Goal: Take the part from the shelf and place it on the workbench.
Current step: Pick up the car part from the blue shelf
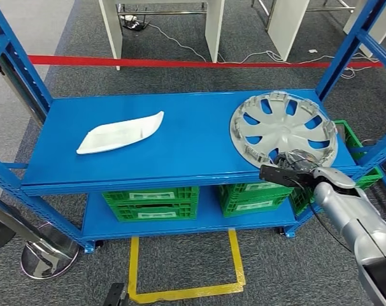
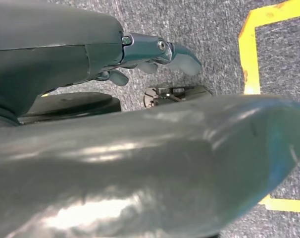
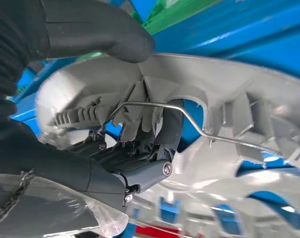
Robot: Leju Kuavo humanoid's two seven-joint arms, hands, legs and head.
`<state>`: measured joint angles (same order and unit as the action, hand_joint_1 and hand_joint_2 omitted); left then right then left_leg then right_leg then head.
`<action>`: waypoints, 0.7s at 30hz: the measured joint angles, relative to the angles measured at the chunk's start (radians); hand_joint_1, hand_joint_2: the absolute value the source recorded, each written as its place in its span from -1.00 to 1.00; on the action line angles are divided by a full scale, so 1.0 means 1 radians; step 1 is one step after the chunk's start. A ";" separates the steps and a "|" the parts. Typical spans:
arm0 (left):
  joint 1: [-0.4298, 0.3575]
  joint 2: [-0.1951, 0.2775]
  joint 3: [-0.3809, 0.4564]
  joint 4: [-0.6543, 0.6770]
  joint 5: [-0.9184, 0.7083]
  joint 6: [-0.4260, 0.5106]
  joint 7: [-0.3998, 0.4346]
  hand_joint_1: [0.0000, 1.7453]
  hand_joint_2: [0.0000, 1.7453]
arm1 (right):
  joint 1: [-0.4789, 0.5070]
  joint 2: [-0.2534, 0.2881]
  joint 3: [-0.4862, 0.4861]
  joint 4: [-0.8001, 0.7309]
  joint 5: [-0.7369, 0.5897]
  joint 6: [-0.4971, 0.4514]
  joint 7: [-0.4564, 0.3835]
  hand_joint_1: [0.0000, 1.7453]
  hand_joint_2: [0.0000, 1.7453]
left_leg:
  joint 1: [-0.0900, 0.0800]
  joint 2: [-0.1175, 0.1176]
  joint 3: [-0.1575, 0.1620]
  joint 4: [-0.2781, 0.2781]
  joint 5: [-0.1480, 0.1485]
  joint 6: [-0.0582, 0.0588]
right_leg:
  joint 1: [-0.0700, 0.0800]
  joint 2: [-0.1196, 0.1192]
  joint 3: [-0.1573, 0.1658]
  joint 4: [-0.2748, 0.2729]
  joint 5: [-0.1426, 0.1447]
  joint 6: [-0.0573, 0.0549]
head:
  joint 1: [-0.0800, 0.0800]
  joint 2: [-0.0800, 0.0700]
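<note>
A silver hubcap [image 1: 282,127] lies at the right end of the blue shelf's top board [image 1: 195,140], its near edge overhanging the front. My right hand [image 1: 297,169] grips that near rim. In the right wrist view the dark fingers [image 3: 148,153] hook up into the ribbed underside of the hubcap [image 3: 223,94], and the thumb [image 3: 103,29] presses on the rim's other face. A white curved trim part [image 1: 121,132] lies on the left half of the board. My left hand [image 2: 103,54] hangs over the grey carpet with its fingers stretched out, holding nothing.
Green crates [image 1: 150,203] stand on the lower board, and another [image 1: 347,137] sits to the right of the hubcap, past the board's end. Blue uprights [image 1: 18,70] frame both ends of the shelf. Yellow tape [image 1: 181,293] marks the floor in front; red tape [image 1: 181,62] runs behind. A round metal base [image 1: 49,255] stands at lower left.
</note>
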<state>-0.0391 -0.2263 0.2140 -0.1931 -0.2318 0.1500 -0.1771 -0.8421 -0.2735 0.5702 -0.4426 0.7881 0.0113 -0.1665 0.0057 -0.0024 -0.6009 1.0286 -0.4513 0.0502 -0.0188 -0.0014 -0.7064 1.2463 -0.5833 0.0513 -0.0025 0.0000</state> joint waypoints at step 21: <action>0.003 0.008 -0.006 0.000 -0.025 0.020 -0.005 -1.00 -1.00 | 0.027 -0.001 0.022 -0.036 0.079 -0.152 -0.039 1.00 1.00 | 0.013 -0.002 -0.015 0.062 -0.015 -0.061 | -0.001 -0.003 0.122 -0.243 0.127 -0.032 | -0.009 0.000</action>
<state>-0.0365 -0.2178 0.2085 -0.1931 -0.2566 0.1697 -0.1817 -0.8152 -0.2743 0.5918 -0.4788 0.8673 -0.1405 -0.2053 0.0185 -0.0040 -0.6158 1.0908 -0.4664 -0.0111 -0.0195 -0.0041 -0.5845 1.0031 -0.4561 0.0198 -0.0111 0.0000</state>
